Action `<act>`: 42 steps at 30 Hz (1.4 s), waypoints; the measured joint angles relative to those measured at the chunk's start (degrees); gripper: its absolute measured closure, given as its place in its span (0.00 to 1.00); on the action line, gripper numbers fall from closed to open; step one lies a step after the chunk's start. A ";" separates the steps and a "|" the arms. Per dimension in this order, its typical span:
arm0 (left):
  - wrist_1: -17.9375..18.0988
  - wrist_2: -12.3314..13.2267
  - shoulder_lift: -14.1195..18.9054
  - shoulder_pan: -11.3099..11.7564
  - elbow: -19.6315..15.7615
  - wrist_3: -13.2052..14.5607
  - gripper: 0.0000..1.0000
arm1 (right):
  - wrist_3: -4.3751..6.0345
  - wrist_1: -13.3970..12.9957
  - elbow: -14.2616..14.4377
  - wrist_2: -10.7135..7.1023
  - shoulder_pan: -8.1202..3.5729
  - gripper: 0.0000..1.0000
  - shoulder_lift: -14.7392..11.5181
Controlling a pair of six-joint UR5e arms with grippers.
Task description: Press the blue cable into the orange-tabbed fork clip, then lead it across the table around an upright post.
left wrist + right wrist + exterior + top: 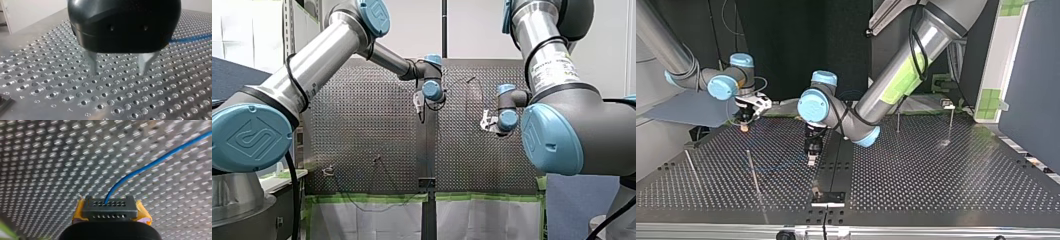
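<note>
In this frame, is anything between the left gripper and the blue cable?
Nothing visible does. In the left wrist view, only bare perforated table lies between the left gripper, its fingers open and empty, and the blue cable off to its side. The right gripper is shut on that cable.

The tabletop (50, 82) is bare perforated metal, brushed and dully shiny. My left hand (118, 72) has a glossy black plastic shell and smooth grey metal fingers (93, 65). The blue cable (150, 165) has a smooth plastic sheath; my right hand (110, 212) carries matt yellow pads (143, 213)
</note>
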 joint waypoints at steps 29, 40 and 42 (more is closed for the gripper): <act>0.51 -2.21 0.00 -0.07 0.02 -0.26 0.13 | 2.74 -15.53 3.52 -0.28 -6.58 1.00 13.45; 0.51 -2.22 0.00 0.16 0.02 -0.26 0.13 | 4.61 -21.49 2.98 -0.36 -9.37 1.00 19.42; 0.51 -2.22 0.00 0.17 0.02 -0.26 0.13 | 4.54 -22.22 2.73 -0.37 -9.89 1.00 20.43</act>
